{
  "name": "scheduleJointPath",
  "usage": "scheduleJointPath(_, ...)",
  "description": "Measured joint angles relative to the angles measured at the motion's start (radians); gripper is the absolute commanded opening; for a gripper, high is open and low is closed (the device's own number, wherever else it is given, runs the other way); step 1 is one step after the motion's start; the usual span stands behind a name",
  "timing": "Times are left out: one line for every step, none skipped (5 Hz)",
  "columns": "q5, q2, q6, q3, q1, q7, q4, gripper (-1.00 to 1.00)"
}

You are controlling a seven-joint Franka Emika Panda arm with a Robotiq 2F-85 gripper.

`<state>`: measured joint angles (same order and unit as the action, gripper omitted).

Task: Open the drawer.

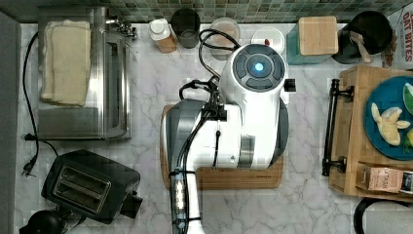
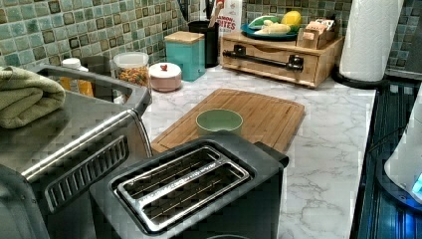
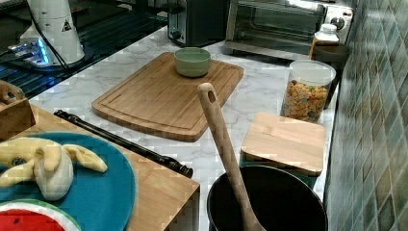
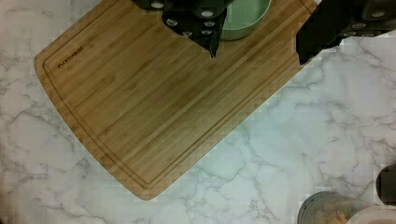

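Surface: white marble-patterned counter (image 1: 302,204) backed by a green mosaic tile wall (image 2: 74,30).
Drawer: light bamboo-wood box-like drawer (image 2: 278,62) with a long black metal bar handle (image 2: 263,59), at the top view's right edge against the wall; the front sits flush (shut, as far as the left view shows).
On the drawer: round blue plate (image 3: 103,192) carrying a peeled banana (image 3: 48,166) and a watermelon slice (image 3: 29,224); a small brown packet box (image 1: 382,178) lies beside the plate.
Cutting board: flat rectangular bamboo board (image 3: 163,96) in the middle of the counter, well apart from the drawer.
Bowl: small round pale-green bowl (image 2: 219,121) standing on the board; its inside looks empty in the left view.
Arm: white Franka arm (image 1: 243,117) hanging above the board.
Gripper: black two-finger gripper (image 4: 261,39) above the board near the bowl, its fingers (image 4: 205,28) partly open with nothing between them.
Jar: clear lidded jar (image 3: 308,91) filled with colourful cereal, by the wall.
Black pot: round black container (image 3: 267,202) with a wooden spoon (image 3: 226,149) leaning in it.
Teal canister: square teal tin (image 2: 186,52) with a wooden lid, beside the black pot.
Appliances: steel toaster oven (image 1: 83,73) with a folded beige towel (image 1: 65,61) on top; a black two-slot toaster (image 2: 194,194) stands near it, slots empty.
Paper towel: white roll (image 2: 370,37) upright just beside the drawer.
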<state>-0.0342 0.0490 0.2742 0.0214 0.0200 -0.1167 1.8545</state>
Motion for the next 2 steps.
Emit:
scheduleJointPath(0.0,0.007,0.01,0.0,0.0,0.0,0.001,1.0)
scheduleJointPath(-0.003,0.012,0.01,0.0,0.0,0.0,0.007,1.0)
